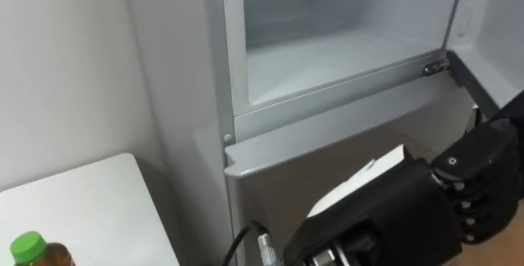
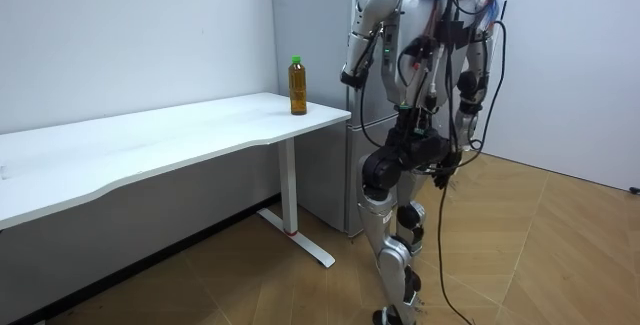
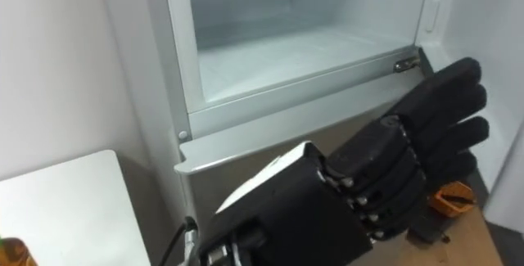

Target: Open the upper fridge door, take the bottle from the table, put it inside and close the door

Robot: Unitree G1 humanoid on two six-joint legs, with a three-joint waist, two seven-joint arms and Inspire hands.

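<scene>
Nearest the camera is the robot's left hand (image 3: pixel 409 155), reaching across at about 4 o'clock in the right eye view. Its back is turned up and its dark fingers (image 3: pixel 450 106) are stretched out almost straight, holding nothing. The right hand (image 2: pixel 452 163) hangs low by the hip in the room view.

At 12 o'clock above the left hand, the fridge (image 1: pixel 327 114) stands with its upper compartment (image 1: pixel 344 53) open, pale and bare inside. Its door (image 1: pixel 491 29) is swung out towards 2 o'clock.

The bottle (image 1: pixel 34 252) stands upright at 7 o'clock on the white tabletop (image 1: pixel 98 200), well apart from both hands and near the tabletop end closest to the fridge.

The bottle has a green cap and is filled high with amber liquid. It looks like smooth plastic, so probably fairly weighty, firm under a moderate squeeze but slick, and tall enough to tip if nudged at the top. The best hold is likely around the middle of the body, with fingers and thumb wrapped on opposite sides below the shoulder and not at the cap.
</scene>
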